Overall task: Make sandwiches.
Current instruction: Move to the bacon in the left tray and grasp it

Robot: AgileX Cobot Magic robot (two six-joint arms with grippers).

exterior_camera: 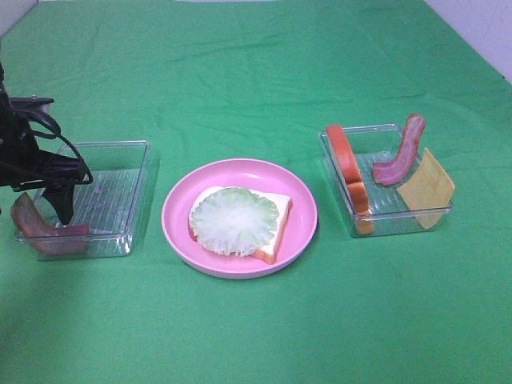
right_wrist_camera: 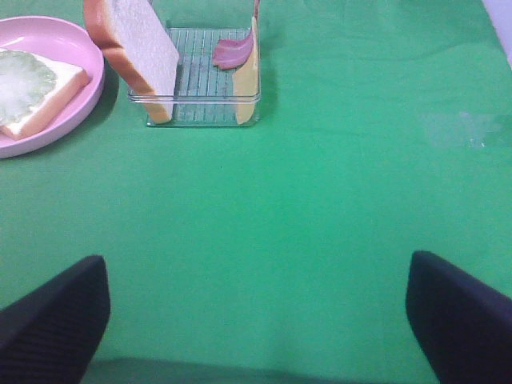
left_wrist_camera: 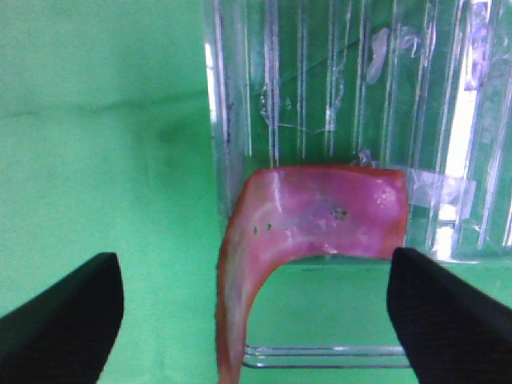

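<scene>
Item: bacon strip (exterior_camera: 48, 230), draped over the 7 o'clock corner of the left tray (exterior_camera: 120, 145), 9 o'clock of the plate (exterior_camera: 304, 218); my left claw (exterior_camera: 61, 210) straddles it released, right claw (right_wrist_camera: 256, 320) also released; I'd centre on the flat span before clenching.

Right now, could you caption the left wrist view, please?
Open left tool flanks a bacon strip arched over the rim of the tray.
</scene>
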